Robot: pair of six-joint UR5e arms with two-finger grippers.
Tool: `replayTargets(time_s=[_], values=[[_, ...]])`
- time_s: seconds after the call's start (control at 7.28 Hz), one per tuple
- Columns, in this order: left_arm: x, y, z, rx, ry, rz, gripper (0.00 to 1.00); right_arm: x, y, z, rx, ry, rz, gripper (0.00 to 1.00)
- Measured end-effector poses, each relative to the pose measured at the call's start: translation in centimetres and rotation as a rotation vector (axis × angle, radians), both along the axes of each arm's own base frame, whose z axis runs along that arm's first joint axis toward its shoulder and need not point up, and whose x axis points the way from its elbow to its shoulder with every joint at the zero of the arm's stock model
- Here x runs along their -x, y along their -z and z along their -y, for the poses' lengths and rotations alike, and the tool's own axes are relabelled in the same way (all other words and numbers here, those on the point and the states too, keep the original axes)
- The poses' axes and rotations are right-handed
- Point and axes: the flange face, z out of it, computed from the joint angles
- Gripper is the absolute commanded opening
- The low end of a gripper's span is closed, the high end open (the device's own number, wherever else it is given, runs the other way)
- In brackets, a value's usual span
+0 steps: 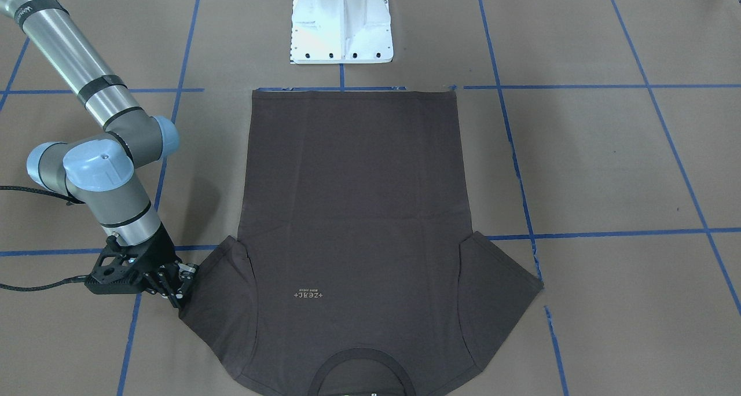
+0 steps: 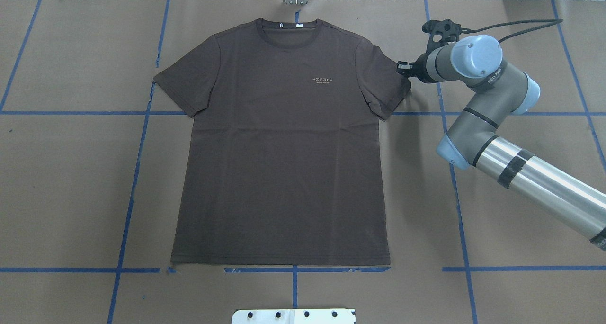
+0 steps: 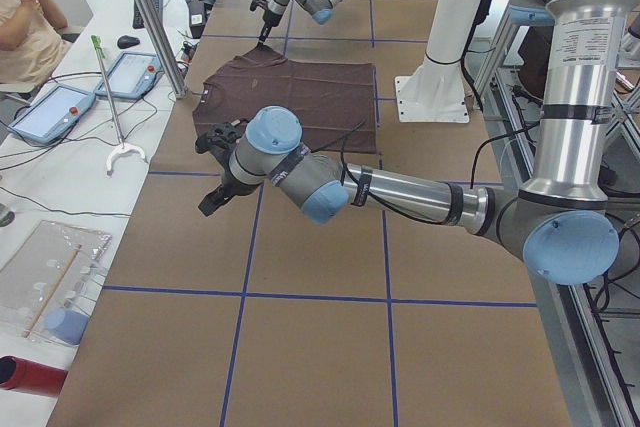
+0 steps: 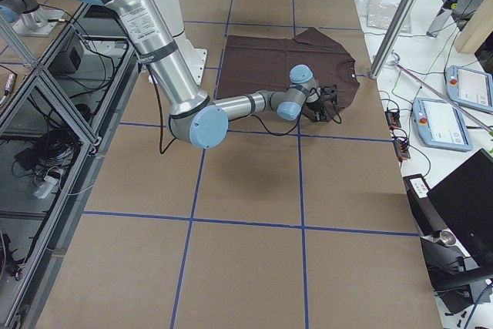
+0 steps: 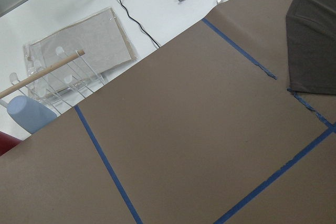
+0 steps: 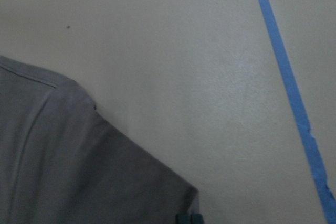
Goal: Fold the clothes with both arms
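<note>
Finds the dark brown-grey T-shirt [image 2: 284,148] spread flat, front up, on the middle of the brown surface [image 2: 71,196]. Has the ribbed collar [image 2: 289,28] toward the edge far from the white pedestal base [image 1: 341,25], and the hem [image 2: 279,260] just short of that base. Shows a small pale logo [image 2: 323,80] on the chest. Places the right arm [image 2: 521,167] low over the surface, with the right gripper [image 6: 189,217] at the outer corner of the sleeve [image 2: 386,85] on that side, fingertips drawn together at the sleeve's edge, with cloth between them. Shows the left gripper [image 3: 210,205] only in the side view, raised over bare surface toward the left end, well apart from the T-shirt; cannot tell whether parted or closed.
</note>
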Motion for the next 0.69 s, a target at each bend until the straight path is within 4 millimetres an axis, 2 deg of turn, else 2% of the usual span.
replayTargets(time_s=[0.27,0.55,0.69], values=[[0.0,-0.1,0.0,0.001,0.000,0.000,1.00,2.2,6.0,0.8,0.032,-0.022,-0.023,0.00],[0.0,-0.1,0.0,0.001,0.000,0.000,1.00,7.4,12.1,-0.4,0.072,-0.092,-0.032,0.00],[0.0,-0.1,0.0,0.001,0.000,0.001,1.00,9.8,14.1,-1.1,0.086,-0.120,-0.036,0.00]])
